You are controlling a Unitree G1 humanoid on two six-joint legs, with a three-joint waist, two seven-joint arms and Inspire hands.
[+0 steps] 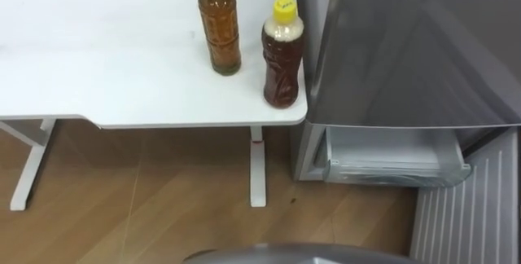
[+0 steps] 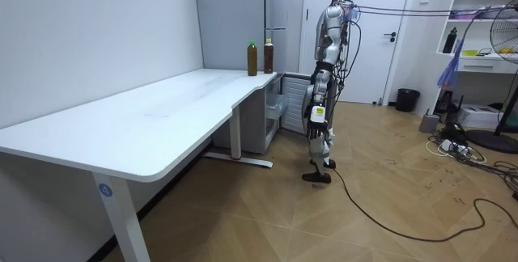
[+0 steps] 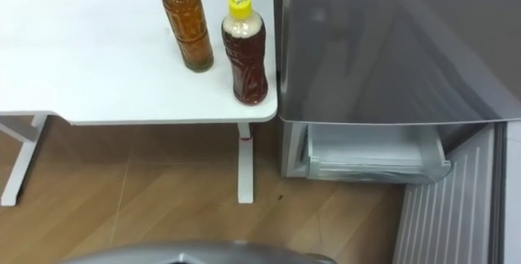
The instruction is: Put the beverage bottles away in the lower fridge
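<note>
Two drink bottles stand upright on the white table (image 1: 122, 77) near its right edge. The green-capped bottle (image 1: 220, 24) holds amber tea. Just right of it and nearer to me is the yellow-capped bottle (image 1: 282, 52) with darker tea. Right of the table is the grey fridge (image 1: 415, 44). Its lower compartment is open, with a clear drawer (image 1: 395, 160) showing. In the room view I stand facing the fridge (image 2: 283, 19) and the bottles (image 2: 259, 57) at the table's far end. My left hand (image 2: 317, 116) hangs by my thigh.
The open lower fridge door (image 1: 468, 211) reaches out over the floor at the right. White table legs (image 1: 258, 166) stand on the wooden floor to the left of the fridge. In the room view, a fan (image 2: 508, 52) and shelves stand at the right.
</note>
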